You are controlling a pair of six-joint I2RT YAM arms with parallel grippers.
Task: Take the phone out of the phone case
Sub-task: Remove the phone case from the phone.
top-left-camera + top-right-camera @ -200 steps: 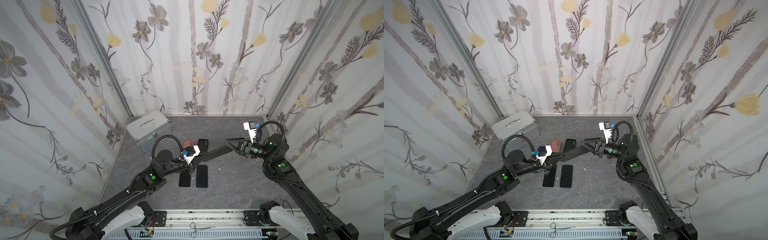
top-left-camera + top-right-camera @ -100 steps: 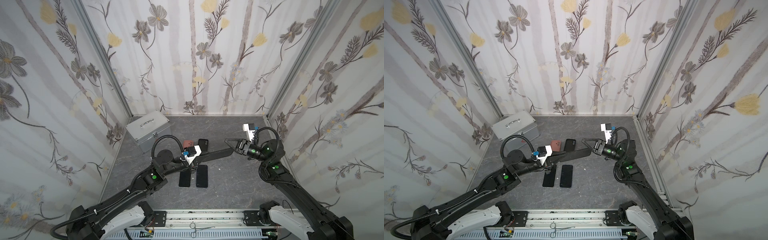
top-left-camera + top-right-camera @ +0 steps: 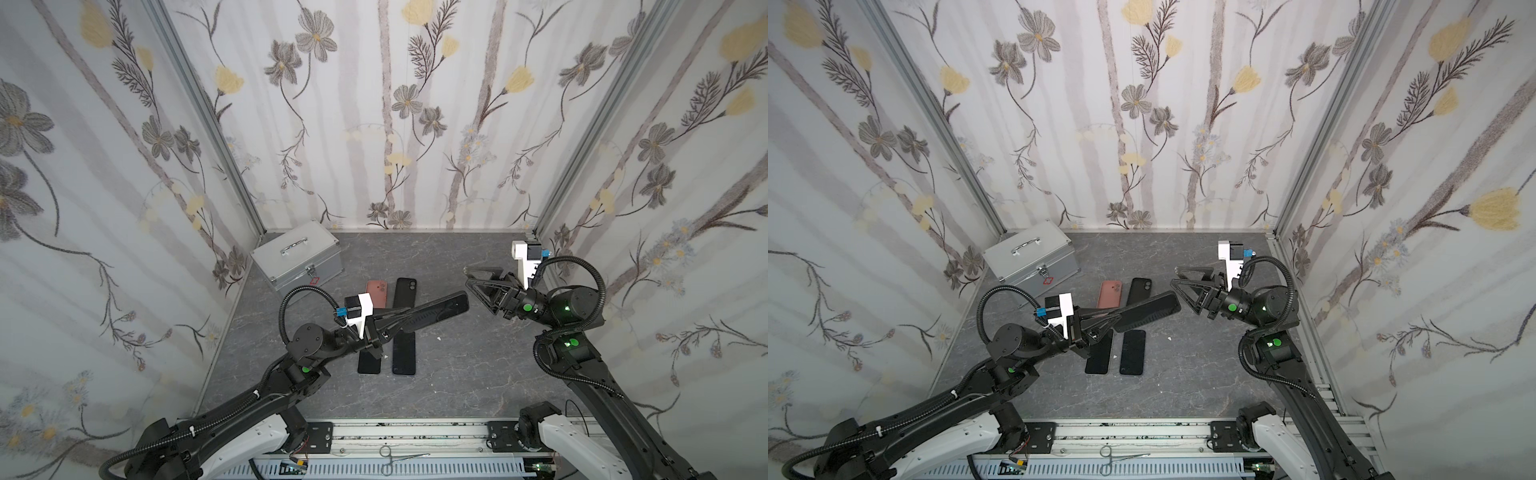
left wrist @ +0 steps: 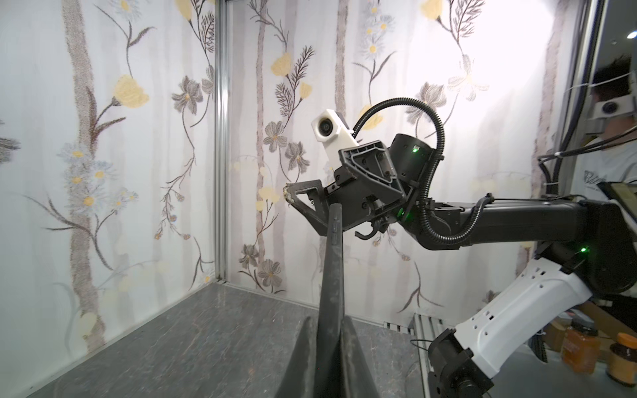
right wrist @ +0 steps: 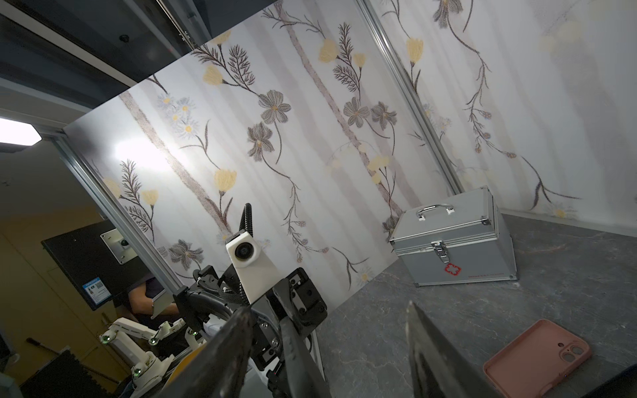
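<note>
Left jaws grip phone (image 3: 440, 311); right jaws apart.

Overhead stereo pair, opposed wrist views

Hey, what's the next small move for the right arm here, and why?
Probably ease the right gripper forward and close its fingers on the free end of the black phone-sized slab. The left gripper clamps the slab's other end in the air, while the right fingers stand open just off its tip, holding nothing.
</note>
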